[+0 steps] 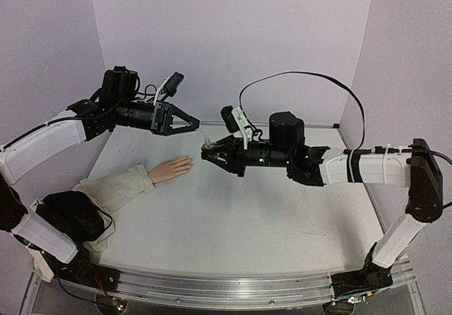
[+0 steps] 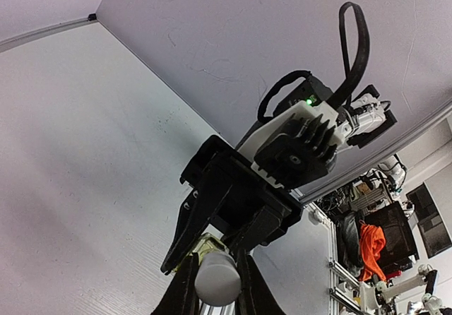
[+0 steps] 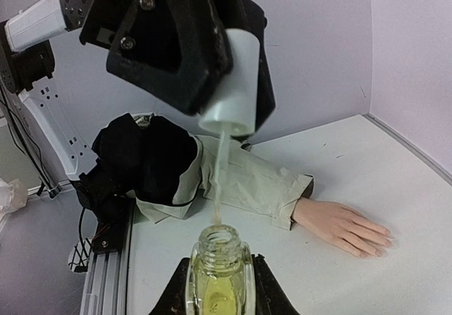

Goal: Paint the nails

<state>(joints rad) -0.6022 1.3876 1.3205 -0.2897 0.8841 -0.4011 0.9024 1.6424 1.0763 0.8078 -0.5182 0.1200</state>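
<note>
The pale peach mannequin hand (image 1: 171, 169) lies palm down on the table at the left, in a beige sleeve (image 1: 116, 188). Its nails (image 3: 385, 241) are tiny at the fingertips. My right gripper (image 1: 210, 152) is shut on a small open bottle (image 3: 219, 276) of yellowish-green polish and holds it upright above the table. My left gripper (image 1: 197, 123) is shut on the white cap (image 3: 233, 82). The cap's brush stem (image 3: 221, 177) hangs down, with its tip just over the bottle's mouth. In the right wrist view the cap (image 2: 217, 276) sits between my fingers above the bottle (image 2: 203, 248).
A black cloth (image 1: 67, 216) covers the sleeve's far end at the table's left front corner. The table's (image 1: 268, 216) back edge meets the purple wall behind both grippers. A metal rail (image 1: 233, 287) runs along the near edge.
</note>
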